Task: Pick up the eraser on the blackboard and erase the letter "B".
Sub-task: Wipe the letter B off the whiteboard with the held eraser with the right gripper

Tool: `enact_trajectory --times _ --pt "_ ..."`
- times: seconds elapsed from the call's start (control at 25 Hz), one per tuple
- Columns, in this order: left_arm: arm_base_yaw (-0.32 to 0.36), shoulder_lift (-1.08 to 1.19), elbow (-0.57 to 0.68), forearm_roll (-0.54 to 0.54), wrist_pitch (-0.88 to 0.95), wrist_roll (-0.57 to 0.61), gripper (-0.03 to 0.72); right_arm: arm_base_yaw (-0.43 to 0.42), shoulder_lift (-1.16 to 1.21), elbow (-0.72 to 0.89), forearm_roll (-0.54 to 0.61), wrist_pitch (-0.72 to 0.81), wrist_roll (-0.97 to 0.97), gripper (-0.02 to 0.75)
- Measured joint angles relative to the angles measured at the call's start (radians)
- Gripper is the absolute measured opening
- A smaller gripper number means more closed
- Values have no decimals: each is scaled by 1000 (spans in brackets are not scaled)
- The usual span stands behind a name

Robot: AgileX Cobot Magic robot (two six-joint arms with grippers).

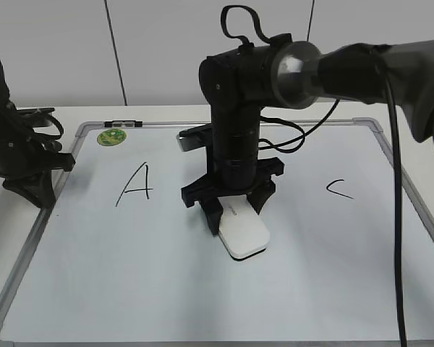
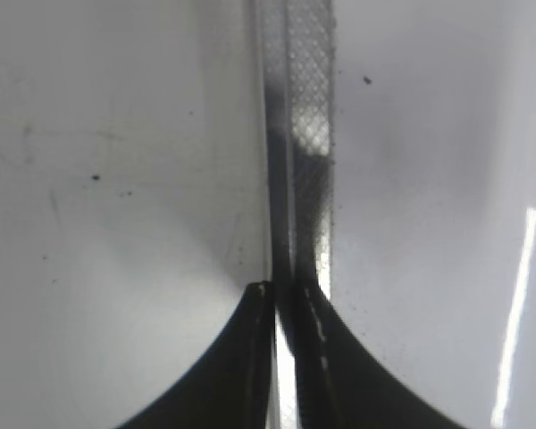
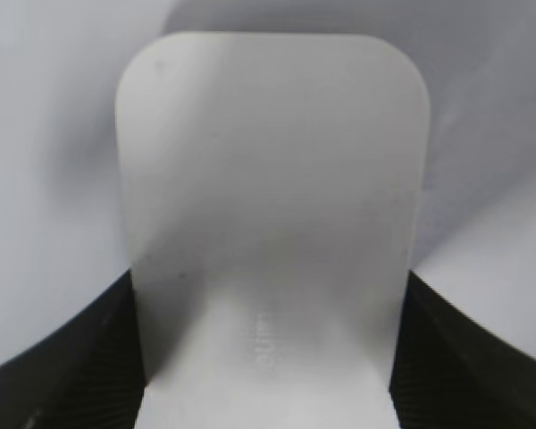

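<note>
The white eraser (image 1: 244, 233) lies flat on the blackboard (image 1: 202, 303), a white board with a grey frame, near its middle. My right gripper (image 1: 235, 210) stands straight down over it with a jaw on each long side. In the right wrist view the eraser (image 3: 272, 214) fills the space between the two black jaws (image 3: 268, 357), which touch its sides. The letter "B" does not show; the arm and eraser cover the spot between the black "A" (image 1: 135, 184) and the small "C" (image 1: 338, 189). My left gripper (image 1: 30, 189) is shut and empty over the board's left frame (image 2: 305, 134).
A round green sticker (image 1: 111, 136) and a black marker (image 1: 123, 124) sit at the board's far left corner. The right arm's cables (image 1: 398, 181) hang over the board's right side. A white wall stands behind the table.
</note>
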Motion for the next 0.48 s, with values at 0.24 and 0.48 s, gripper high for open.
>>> enact_trajectory --times 0.24,0.48 --pt "0 0 0 2 0 0 46 -64 -6 19 -9 -6 0 524" --pt "4 0 0 3 0 0 46 -139 -15 36 -34 -8 2 524"
